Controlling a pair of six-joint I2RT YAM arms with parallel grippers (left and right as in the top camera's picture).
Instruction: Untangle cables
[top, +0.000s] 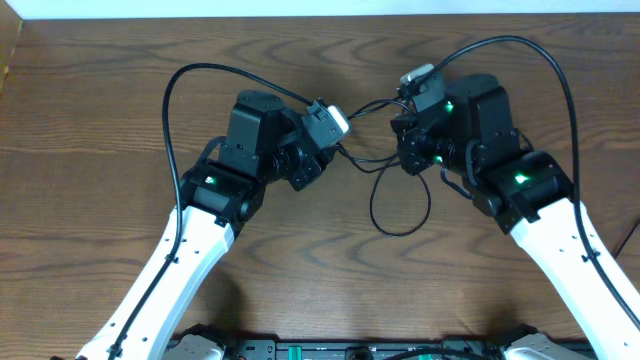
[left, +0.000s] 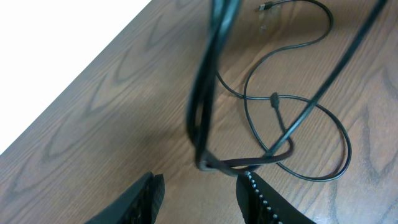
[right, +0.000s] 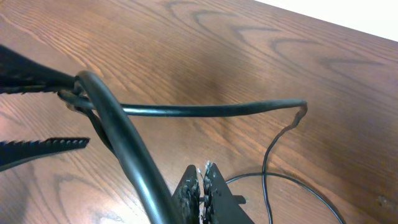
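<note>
Untangling looks barely begun: the cables (left: 274, 99) lie crossed on the table (top: 100, 150), one loop sagging toward six o'clock. The left gripper (left: 200, 180) gapes, a bent strand at its fingertips. The right gripper (right: 203, 171) is clenched, on what I cannot tell.

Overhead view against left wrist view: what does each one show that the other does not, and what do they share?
Only the overhead view shows the left arm, the right arm and the right gripper. Only the left wrist view shows a small plug and the open gap between the left gripper's fingers. Both show the thin black cable looping on the wooden table.
</note>
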